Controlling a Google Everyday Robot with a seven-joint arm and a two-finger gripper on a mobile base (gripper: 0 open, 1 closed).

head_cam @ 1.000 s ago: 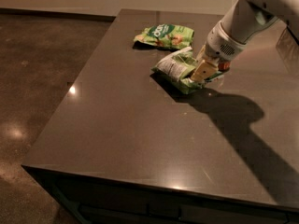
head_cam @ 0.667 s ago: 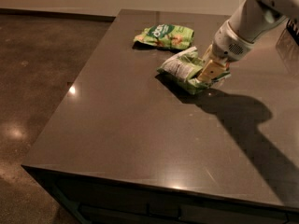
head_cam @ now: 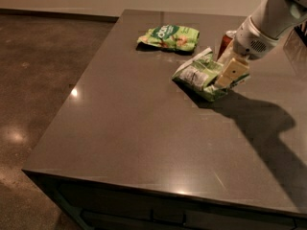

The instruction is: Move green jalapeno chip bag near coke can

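The green jalapeno chip bag [head_cam: 195, 74], light green with a white label panel, is on the right middle of the dark table [head_cam: 139, 143]. My gripper [head_cam: 229, 74] comes in from the upper right and is opening at the bag's right end. The coke can [head_cam: 225, 43], red with a silver top, stands just behind the bag and is partly hidden by my wrist. The bag's right end is a short way in front of the can.
A second green bag [head_cam: 169, 36] with a dark green logo patch lies at the back of the table, left of the can. The table's left and front edges drop to a brown polished floor [head_cam: 38, 80]. My arm's shadow falls across the table's right side.
The gripper and the chip bag have shifted a little to the right, toward the can. The other bag has not moved.
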